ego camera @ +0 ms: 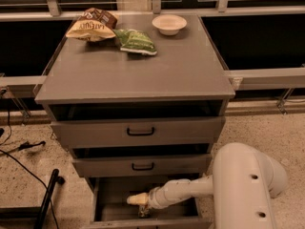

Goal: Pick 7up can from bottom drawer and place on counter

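The 7up can (143, 212) sits in the open bottom drawer (112, 202) (grey floor), under the tool (134, 200).

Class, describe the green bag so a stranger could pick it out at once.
Find the grey drawer cabinet's counter, far above the bottom drawer where the robot's claw sits. Three things lie along its back edge. The green bag is the middle one, between a tan-and-brown snack bag and a white bowl, and the only green thing.
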Robot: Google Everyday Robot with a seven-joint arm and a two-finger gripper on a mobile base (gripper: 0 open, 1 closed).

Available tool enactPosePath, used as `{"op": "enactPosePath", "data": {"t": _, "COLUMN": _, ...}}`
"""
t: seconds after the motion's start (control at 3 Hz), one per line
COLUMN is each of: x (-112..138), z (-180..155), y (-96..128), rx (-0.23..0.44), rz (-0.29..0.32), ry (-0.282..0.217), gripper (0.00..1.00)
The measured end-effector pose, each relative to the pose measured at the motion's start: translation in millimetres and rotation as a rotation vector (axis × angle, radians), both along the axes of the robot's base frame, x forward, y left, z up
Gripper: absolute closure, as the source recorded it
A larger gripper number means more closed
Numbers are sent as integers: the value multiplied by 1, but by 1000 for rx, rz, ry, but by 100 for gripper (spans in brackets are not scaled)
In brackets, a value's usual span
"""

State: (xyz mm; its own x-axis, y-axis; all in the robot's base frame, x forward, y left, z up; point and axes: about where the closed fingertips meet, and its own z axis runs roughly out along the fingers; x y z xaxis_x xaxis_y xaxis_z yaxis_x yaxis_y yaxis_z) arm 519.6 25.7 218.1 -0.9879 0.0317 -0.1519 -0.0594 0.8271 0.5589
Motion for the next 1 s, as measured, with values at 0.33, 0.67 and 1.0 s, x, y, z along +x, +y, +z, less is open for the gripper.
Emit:
{"op": "enactPosePath", "data": {"t": 0.33, "x": 6, "z": -15, "y": 15, "rx": -1, "rz": 14, "ry": 5, "gripper": 0}}
{"op": "enactPosePath", "data": {"t": 0.67, "x": 9, "z": -23, "y": 22, "rx": 0, "rz": 18, "ry": 7, "gripper": 0}}
{"op": "enactPosePath", "data": {"t": 1.0, "x": 15, "z": -39, "y": 22, "rx": -3, "rz": 2, "ry": 12, "gripper": 0}}
